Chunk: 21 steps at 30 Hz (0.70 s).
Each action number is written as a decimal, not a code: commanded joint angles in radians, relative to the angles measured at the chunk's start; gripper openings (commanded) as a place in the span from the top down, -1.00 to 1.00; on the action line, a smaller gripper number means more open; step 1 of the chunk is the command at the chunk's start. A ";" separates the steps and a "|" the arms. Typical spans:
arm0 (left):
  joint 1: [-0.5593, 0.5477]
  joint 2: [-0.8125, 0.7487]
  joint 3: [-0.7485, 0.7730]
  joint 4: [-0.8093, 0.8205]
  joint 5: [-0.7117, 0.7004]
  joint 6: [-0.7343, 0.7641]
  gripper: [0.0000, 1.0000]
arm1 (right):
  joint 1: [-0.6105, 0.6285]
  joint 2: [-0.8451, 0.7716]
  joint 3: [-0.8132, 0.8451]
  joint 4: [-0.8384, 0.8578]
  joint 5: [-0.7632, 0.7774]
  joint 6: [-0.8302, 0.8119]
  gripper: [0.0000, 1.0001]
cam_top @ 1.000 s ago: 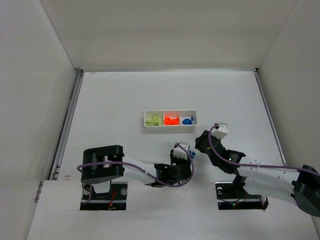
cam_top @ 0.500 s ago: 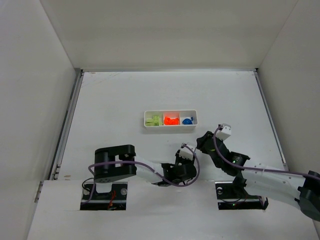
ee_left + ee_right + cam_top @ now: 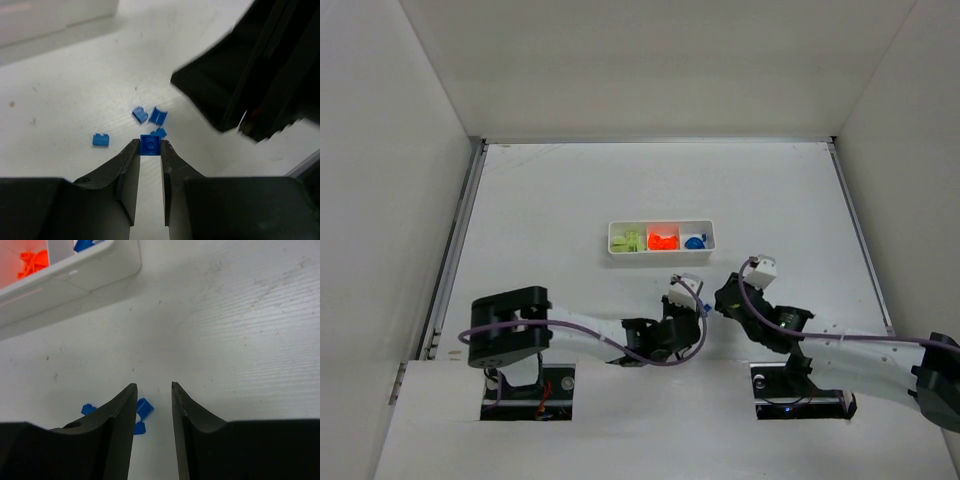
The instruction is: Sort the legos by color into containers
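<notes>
Left claw [image 3: 150, 148], at the bottom centre of the left wrist view, is closed on one small blue plastic brick [image 3: 150, 144], pinched between its two black fingertips. That brick is lifted off the white tabletop [image 3: 60, 100]. Just beyond it lie four loose blue plastic bricks [image 3: 101, 139]: one to the left, one just behind the held brick, and two side by side a little farther up the frame. A dark, blurred body fills the upper right of that view.

In the right wrist view, the right claw [image 3: 152, 390] sits at the bottom centre, its jaws a narrow gap apart with nothing between them. A few of the loose blue pieces show at the lower left, beside one finger.

Farther off, at the centre of the overhead view, rests the long white plastic tray [image 3: 661, 254], divided into three compartments. Lime green bricks [image 3: 628, 241] fill the left one, bright orange bricks [image 3: 663, 241] the middle one, and blue bricks [image 3: 695, 241] the right one. Both claws are near each other just below the tray.
</notes>
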 commanded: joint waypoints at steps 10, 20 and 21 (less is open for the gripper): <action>0.306 -0.239 0.043 -0.082 0.209 -0.015 0.71 | 0.178 0.238 0.110 0.008 0.004 0.032 0.05; 0.413 -0.095 0.191 -0.119 0.327 -0.026 0.71 | 0.214 0.327 0.142 -0.003 0.008 0.061 0.14; 0.419 -0.076 0.205 -0.119 0.335 -0.026 0.71 | 0.217 0.338 0.150 -0.011 0.010 0.066 0.16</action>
